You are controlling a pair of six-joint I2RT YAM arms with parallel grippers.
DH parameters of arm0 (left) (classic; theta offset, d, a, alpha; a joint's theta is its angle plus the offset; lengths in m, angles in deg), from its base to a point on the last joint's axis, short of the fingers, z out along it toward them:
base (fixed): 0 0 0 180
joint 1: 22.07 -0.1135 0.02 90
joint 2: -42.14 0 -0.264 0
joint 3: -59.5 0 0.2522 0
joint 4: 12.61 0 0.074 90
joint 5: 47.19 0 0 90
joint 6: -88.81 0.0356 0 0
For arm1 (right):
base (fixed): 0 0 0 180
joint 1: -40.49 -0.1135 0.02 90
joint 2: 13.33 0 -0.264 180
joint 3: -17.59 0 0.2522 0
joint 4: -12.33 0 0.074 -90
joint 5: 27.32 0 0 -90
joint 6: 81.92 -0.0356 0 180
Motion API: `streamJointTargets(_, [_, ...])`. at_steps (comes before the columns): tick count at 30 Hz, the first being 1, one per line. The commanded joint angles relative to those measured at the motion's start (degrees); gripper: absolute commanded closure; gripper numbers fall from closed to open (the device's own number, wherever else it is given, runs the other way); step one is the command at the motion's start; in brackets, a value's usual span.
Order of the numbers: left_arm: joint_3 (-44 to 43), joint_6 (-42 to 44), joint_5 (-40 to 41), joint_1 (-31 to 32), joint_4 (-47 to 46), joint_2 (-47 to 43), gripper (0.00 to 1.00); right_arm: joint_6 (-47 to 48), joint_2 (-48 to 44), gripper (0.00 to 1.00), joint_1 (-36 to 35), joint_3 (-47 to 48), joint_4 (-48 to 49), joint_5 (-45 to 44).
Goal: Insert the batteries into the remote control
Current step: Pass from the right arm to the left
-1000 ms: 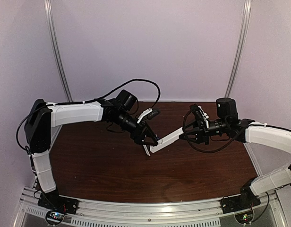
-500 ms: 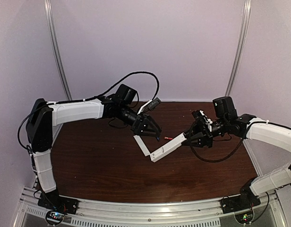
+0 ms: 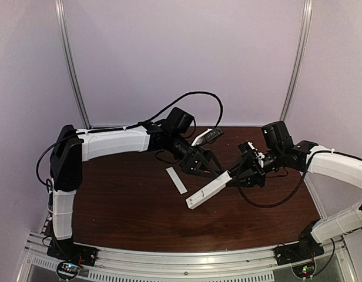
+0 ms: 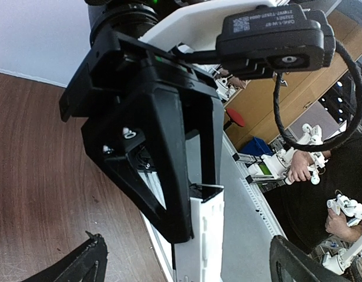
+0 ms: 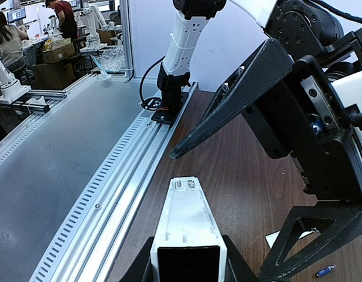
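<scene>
Boxy white plastic remote control [image 3: 207, 191] clamped in right tool [image 3: 235, 176], left tool [image 3: 207, 167] spread apart, only right wrist view shows small blue battery [image 5: 325, 271] on dark wood-grain surface [image 3: 128, 205]

Long white plastic remote bar [image 3: 207, 192] slants over the wooden worktop's [image 3: 122, 205] centre, right end in the right gripper [image 3: 230, 176]; thin flat white cover strip [image 3: 176, 180] lies just left, left gripper [image 3: 209, 168] behind.
</scene>
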Motion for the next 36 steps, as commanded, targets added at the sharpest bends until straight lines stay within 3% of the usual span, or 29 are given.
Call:
streamJointTargets(1, [-1.16,-0.69,-2.46,0.80,0.37,1.22,0.04,1.04,-0.27,1.00,-0.59,1.33,-0.65,1.26])
streamJointTargets(10, [-1.69,-1.75,-3.30,1.72,0.80,2.57,0.21,2.20,2.36,1.00,-1.05,5.41,-1.98,0.32])
streamJointTargets(20, [-1.66,-2.16,-3.56,1.83,0.99,2.66,0.46,6.60,3.34,1.00,-1.18,7.87,-6.76,-0.50])
streamJointTargets(26, [-2.06,-2.32,-3.96,1.83,1.12,2.67,0.49,7.27,1.75,1.00,-1.08,6.03,-6.76,-0.84])
streamJointTargets(35, [-2.79,-2.87,-4.84,1.78,0.82,3.28,0.82,5.19,1.53,1.00,-1.10,5.64,-4.30,-3.40])
streamJointTargets(36, [-2.77,-3.12,-4.72,1.84,0.69,3.28,0.86,4.35,1.46,0.95,-1.05,5.64,-3.37,-4.30])
